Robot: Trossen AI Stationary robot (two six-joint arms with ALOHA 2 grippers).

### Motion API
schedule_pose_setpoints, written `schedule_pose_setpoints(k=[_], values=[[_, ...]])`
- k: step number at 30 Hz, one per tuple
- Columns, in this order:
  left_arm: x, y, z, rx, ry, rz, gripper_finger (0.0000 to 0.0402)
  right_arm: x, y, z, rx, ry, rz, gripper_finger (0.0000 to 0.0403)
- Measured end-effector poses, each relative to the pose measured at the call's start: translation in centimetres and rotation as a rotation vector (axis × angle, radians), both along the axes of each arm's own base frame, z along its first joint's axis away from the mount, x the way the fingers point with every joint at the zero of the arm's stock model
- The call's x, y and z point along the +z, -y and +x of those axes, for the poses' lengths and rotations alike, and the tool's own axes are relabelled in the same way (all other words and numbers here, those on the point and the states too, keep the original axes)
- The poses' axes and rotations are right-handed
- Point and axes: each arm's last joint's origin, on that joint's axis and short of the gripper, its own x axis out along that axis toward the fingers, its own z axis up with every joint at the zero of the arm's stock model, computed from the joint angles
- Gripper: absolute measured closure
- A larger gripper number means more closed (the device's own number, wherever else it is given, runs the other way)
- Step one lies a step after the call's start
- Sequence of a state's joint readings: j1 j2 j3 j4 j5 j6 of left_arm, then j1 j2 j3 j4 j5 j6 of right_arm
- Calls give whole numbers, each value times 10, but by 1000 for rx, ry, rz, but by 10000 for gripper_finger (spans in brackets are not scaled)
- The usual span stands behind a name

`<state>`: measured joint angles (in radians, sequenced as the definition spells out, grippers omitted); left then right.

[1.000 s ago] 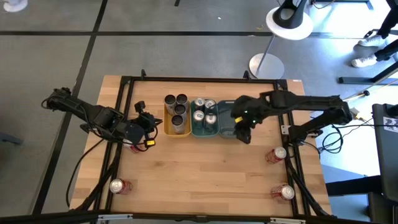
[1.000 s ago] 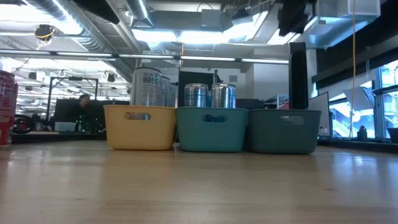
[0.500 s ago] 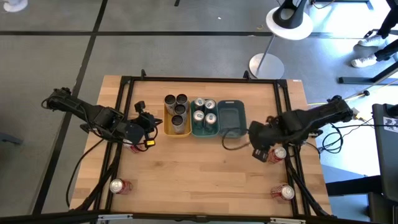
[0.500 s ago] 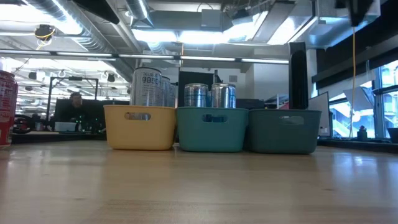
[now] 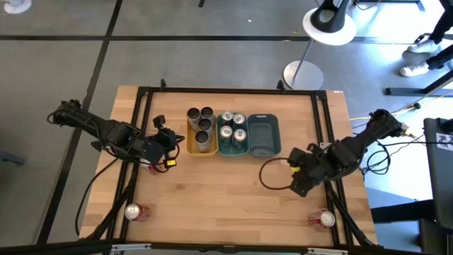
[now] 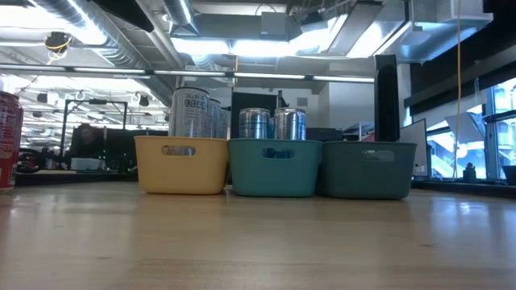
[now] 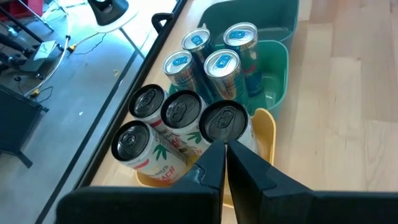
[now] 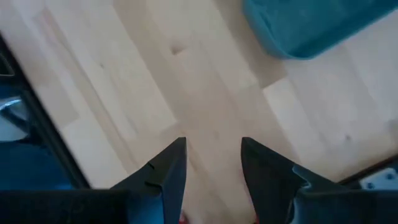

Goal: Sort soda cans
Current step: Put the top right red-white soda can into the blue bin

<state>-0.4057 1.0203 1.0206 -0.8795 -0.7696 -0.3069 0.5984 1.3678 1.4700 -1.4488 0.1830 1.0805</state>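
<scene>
Several dark cans (image 5: pixel 202 127) stand upright in the yellow tray (image 5: pixel 190 144); the left wrist view shows their tops (image 7: pixel 180 112). Several silver-teal cans (image 5: pixel 232 126) stand in the teal tray (image 5: pixel 233 149). The dark teal tray (image 5: pixel 264 136) holds nothing. Red cans stand on the table near the front left (image 5: pixel 134 211) and front right (image 5: pixel 325 219). My left gripper (image 5: pixel 172 144) hangs shut just left of the yellow tray, touching nothing. My right gripper (image 5: pixel 297 185) points down over bare wood at the right, open, with only table between its fingers (image 8: pixel 171 171).
A black frame rail (image 5: pixel 333 191) runs along the table's right side beside the right arm. A black cable loop (image 5: pixel 272 173) hangs above the wood from the right gripper. The low view shows a red can (image 6: pixel 6 141) at its left edge. Bare wood spans the table's middle and front.
My right gripper has swung from above the dark teal tray toward the table's right and near edges, turning about as it went; its fingers stay equally far apart. The red can by the right rail is now hidden under that arm.
</scene>
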Motion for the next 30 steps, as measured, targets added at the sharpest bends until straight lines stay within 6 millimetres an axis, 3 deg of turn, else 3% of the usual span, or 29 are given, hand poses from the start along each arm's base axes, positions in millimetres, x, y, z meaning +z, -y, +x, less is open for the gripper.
schedule_pose_setpoints(k=[10,17,23,30], values=[[0,0,0,35,29,-44,391,-2,-1,-14,-132,-117,15,225],[0,0,0,35,29,-43,391,-14,0,-21,-168,-219,61,113],[0,0,0,34,28,-42,391,-40,3,-27,-120,-323,23,11],[0,0,0,35,29,-43,391,-50,4,-30,16,-366,2,49]])
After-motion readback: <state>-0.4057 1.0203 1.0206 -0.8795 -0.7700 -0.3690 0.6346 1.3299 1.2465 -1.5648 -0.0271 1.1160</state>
